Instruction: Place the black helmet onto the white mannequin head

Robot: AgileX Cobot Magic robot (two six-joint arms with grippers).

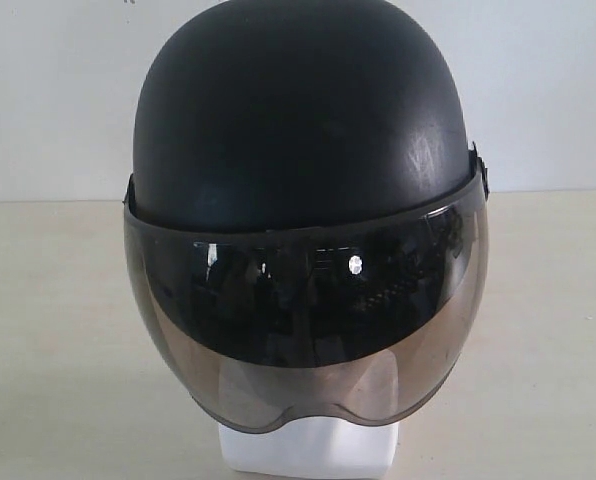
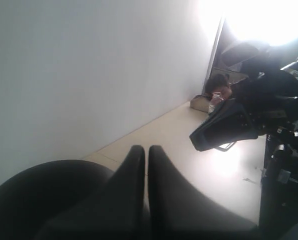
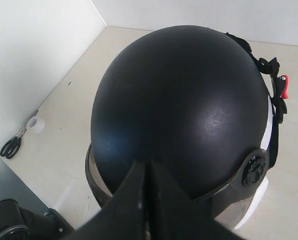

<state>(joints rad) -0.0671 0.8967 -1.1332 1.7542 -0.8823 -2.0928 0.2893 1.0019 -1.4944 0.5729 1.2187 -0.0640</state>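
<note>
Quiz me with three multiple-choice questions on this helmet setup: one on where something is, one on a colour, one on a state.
1. Where is the black helmet? A. On the white mannequin head. B. Lying beside it. C. Held in the air.
2. What colour is the small tab at the helmet's side? A. Green. B. Red. C. Yellow.
3. How is the right gripper? A. Wide open. B. Shut, holding nothing. C. Clamped on the helmet's rim.
Answers: 1 A, the white neck shows just under it; 2 B, it stands out red against the black; 3 B, no gap shows between its jaws.
</note>
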